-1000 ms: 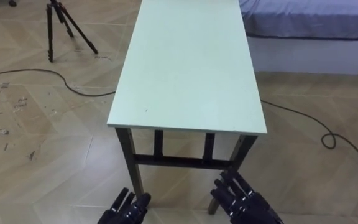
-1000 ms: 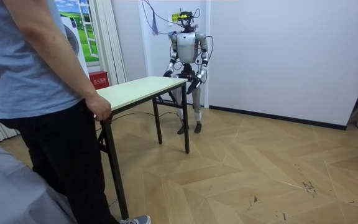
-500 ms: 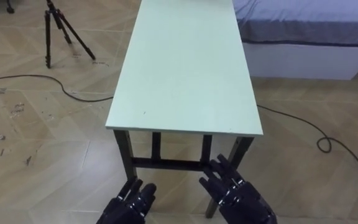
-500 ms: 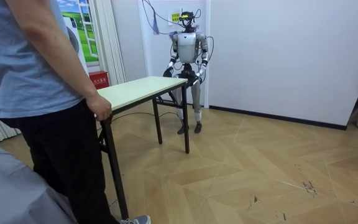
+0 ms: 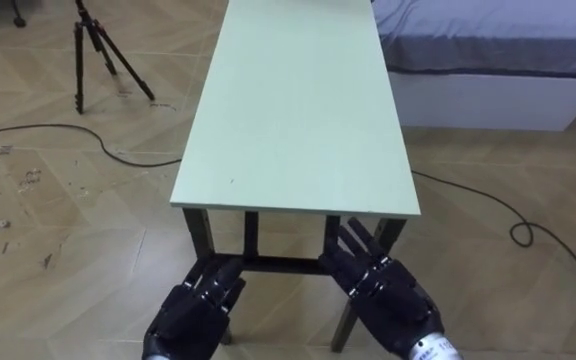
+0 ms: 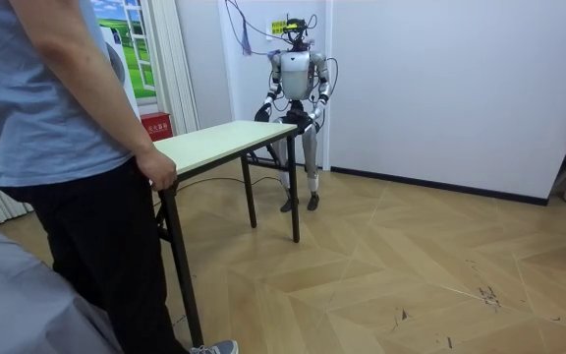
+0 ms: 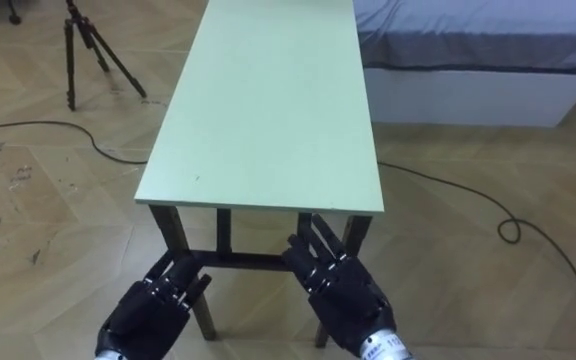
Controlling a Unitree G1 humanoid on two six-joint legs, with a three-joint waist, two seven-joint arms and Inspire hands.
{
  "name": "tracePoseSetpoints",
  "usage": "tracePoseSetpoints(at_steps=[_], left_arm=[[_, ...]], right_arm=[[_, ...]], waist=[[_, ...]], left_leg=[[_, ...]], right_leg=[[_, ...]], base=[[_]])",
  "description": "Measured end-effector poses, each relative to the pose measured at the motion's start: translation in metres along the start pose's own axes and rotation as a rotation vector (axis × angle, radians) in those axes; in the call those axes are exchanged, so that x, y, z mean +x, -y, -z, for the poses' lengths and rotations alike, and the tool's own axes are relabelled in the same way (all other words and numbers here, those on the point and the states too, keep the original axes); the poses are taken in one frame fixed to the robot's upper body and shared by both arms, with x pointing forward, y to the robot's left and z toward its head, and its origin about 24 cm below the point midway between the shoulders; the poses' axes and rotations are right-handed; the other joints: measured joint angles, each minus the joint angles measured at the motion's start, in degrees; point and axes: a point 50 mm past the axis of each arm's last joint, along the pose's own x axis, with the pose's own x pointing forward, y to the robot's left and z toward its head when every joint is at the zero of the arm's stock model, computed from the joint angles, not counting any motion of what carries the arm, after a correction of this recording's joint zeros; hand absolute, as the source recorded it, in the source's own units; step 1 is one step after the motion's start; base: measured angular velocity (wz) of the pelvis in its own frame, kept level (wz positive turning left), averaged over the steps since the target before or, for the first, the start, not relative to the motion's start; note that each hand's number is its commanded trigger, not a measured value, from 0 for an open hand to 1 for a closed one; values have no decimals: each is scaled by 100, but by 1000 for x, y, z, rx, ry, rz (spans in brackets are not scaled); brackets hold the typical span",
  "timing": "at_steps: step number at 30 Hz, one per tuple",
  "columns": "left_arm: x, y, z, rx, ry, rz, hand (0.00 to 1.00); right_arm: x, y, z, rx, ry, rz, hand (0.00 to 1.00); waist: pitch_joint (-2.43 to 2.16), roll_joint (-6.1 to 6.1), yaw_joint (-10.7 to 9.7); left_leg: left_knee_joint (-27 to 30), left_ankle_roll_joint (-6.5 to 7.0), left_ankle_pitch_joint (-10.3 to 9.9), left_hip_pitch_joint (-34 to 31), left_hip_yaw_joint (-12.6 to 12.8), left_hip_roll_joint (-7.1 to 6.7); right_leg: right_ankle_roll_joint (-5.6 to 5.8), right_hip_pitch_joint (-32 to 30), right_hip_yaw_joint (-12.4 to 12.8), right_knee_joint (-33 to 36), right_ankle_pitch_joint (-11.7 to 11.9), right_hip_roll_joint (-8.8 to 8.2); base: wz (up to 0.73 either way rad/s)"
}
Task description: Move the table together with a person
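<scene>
A long table (image 5: 298,110) with a pale green top and black legs stretches away from me. Its near short edge lies just beyond my hands. My left hand (image 5: 196,312) is open, palm down, fingers reaching toward the near left leg, below the tabletop edge. My right hand (image 5: 388,297) is open too, its straight fingers pointing up under the near right corner. Neither hand holds the table. In the room view I stand at the far end of the table (image 6: 226,140), and a person (image 6: 62,147) at the near end grips its corner with a hand (image 6: 155,169).
A bed (image 5: 488,50) with a grey-blue cover stands close along the table's right side. A black tripod (image 5: 93,45) stands at the far left. A dark cable (image 5: 58,128) crosses the wooden floor on the left, another (image 5: 528,232) on the right.
Both my hands have come up and forward toward the table's near edge. The table looks about as far away as before. The person's hold on the far end is unchanged.
</scene>
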Motion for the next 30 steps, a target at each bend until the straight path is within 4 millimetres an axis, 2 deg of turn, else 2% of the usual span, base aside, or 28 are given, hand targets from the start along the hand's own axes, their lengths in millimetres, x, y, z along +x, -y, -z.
tracePoseSetpoints(at_steps=[5, 21, 25, 30], left_arm=[[9, -4, -9, -11, 13, -43, 0], [22, 1, -12, -10, -16, -53, 0], [29, 10, -15, -2, -15, -16, 0], [39, 37, -22, -27, 19, 82, 0]], right_arm=[[1, 1, 0, 47, -3, 16, 0], [8, -2, -1, 59, -36, 31, 0], [9, -2, -3, 82, -31, 34, 0], [10, -2, -3, 125, -30, 35, 0]], waist=[[8, 12, 3], [2, 11, -8], [-10, 13, -21], [-10, 21, -21]], left_leg=[[-6, -3, 2, 106, -1, 10], [-4, -2, 1, 184, 0, 4], [5, -2, 1, 112, 1, -1], [19, -2, 2, 88, 0, -2]], right_leg=[[-11, 105, -2, -10, -10, 7], [-17, 135, 9, 7, -9, 7], [-19, 73, 10, 40, -5, -1], [-24, 16, 5, 52, -1, -4]], base=[[0], [0], [0], [0]])
